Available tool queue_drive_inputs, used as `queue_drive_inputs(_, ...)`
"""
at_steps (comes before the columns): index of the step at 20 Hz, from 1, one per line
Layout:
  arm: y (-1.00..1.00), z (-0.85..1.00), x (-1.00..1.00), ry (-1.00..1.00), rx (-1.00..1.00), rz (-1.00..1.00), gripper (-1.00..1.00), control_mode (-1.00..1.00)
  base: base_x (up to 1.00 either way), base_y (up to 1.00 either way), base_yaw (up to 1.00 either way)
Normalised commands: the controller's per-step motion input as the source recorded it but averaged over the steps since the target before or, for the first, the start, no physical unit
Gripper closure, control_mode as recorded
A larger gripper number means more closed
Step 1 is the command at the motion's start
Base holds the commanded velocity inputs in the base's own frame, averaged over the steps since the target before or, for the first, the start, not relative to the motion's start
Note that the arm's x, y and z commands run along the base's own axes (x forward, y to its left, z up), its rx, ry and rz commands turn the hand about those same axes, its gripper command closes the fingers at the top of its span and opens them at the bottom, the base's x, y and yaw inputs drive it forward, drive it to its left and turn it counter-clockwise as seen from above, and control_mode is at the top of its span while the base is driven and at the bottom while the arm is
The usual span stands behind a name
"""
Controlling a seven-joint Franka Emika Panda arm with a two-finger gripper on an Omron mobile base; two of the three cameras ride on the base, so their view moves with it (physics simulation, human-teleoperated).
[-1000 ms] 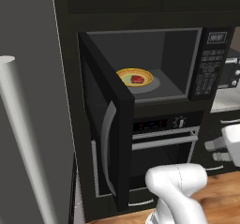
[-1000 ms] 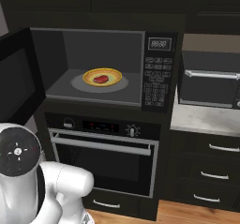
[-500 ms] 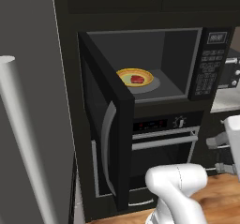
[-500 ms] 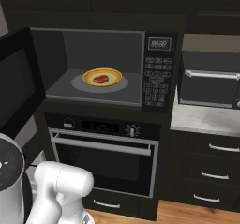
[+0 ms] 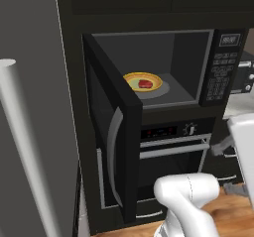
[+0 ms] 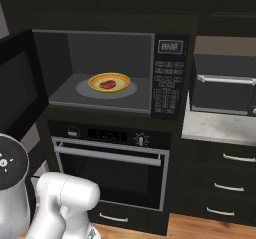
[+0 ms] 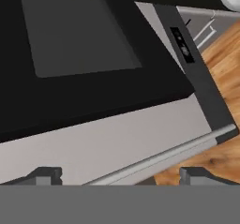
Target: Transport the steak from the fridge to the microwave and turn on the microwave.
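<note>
While gripper (image 7: 119,174) jaws apart (empty), small red oval steak (image 6: 107,84) on yellow plate (image 6: 121,80).

Microwave (image 6: 165,78) floor carries yellow plate (image 6: 109,82); steak (image 6: 107,84) on plate.

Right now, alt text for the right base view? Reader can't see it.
A black built-in microwave stands with its door swung open to the left, and inside it a small red steak lies on a yellow plate. A black oven sits directly below, and the robot's white arm fills the lower left corner.
</note>
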Motion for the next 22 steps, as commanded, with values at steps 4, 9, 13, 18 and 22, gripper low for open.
queue_drive_inputs(4,0.24,-0.22,-0.12,0.18,0.16,0.00,-1.00,-1.00,0.00,0.00,0.00)
queue_drive_inputs(9,0.23,-0.21,-0.22,0.14,0.10,0.00,-1.00,-1.00,0.00,0.00,0.00)
queue_drive_inputs(13,0.30,-0.22,-0.20,0.01,0.03,0.00,-1.00,-1.00,0.00,0.00,0.00)
queue_drive_inputs(18,0.32,-0.23,-0.10,0.00,0.01,0.00,-1.00,-1.00,0.00,0.00,0.00)
queue_drive_inputs(22,0.32,-0.18,-0.04,-0.02,0.01,-0.02,-1.00,-1.00,0.00,0.00,0.00)
